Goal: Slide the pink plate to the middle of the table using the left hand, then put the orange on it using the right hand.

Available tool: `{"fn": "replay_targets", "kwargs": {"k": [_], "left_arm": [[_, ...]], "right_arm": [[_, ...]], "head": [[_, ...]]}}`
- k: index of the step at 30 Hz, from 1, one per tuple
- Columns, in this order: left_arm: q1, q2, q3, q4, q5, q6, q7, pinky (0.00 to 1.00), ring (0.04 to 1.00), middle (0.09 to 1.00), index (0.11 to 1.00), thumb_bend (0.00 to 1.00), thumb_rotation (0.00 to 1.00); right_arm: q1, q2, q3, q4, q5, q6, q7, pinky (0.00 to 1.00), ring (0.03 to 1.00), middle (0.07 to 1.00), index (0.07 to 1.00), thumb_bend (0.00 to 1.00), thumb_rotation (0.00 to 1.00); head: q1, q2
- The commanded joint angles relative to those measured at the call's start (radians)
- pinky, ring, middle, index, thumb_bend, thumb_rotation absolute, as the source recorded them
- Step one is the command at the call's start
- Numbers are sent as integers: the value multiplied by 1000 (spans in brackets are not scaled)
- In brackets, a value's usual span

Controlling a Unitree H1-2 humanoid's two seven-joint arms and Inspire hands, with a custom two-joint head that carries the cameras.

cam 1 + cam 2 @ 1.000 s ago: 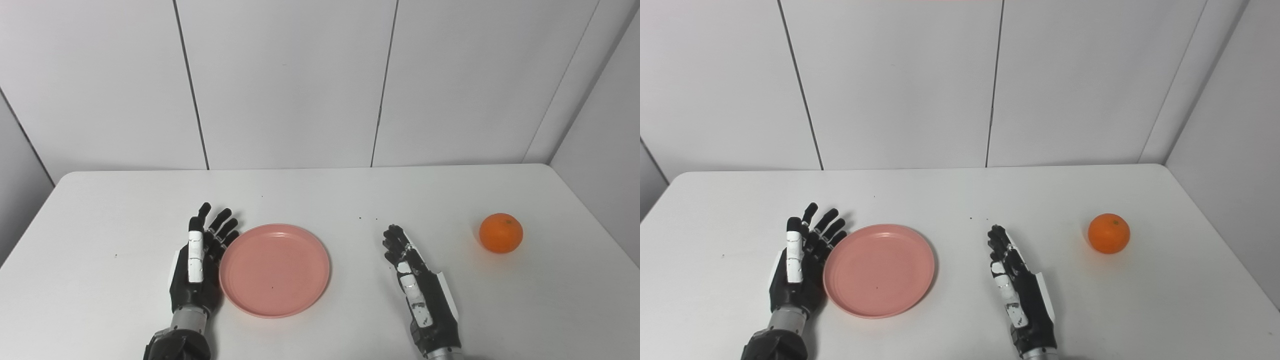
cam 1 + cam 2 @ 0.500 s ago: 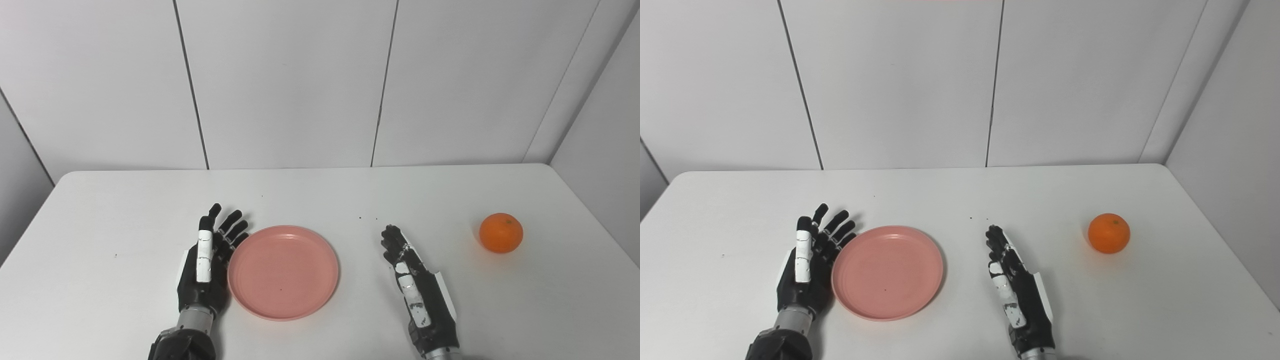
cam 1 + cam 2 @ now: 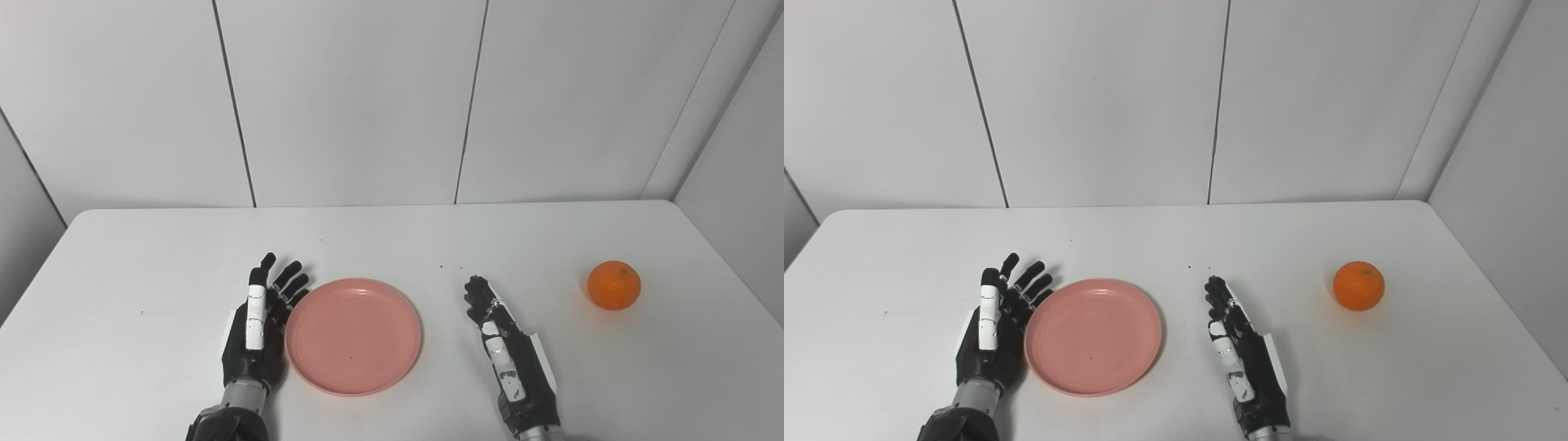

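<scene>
Sliding was the step in hand: my open left hand (image 3: 254,334) pressed edge-on against the round pink plastic plate (image 3: 353,335), needing more rightward push across the white table (image 3: 122,275), while my open right hand (image 3: 511,361) waited, well apart from the round orange (image 3: 614,285).

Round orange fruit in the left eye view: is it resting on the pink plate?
No, the round orange fruit sits on the white table, far right of the pink plate.

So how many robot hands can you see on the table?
2. The left hand rests open against the left edge of the pink plate. The right hand lies open to the plate's right, apart from the orange.
</scene>
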Motion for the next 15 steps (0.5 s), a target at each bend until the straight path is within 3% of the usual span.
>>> {"fn": "replay_targets", "kwargs": {"k": [1, 15], "left_arm": [[-8, -8, -10, -7, 7, 8, -2, 885, 858, 865, 958, 895, 823], [-16, -10, -25, 19, 21, 0, -2, 858, 836, 845, 945, 907, 824]], "right_arm": [[74, 23, 16, 92, 8, -27, -3, 965, 940, 920, 908, 852, 868], [83, 25, 23, 82, 6, -27, -7, 949, 930, 915, 904, 853, 862]], "head": [[0, 1], [-5, 8]]}}
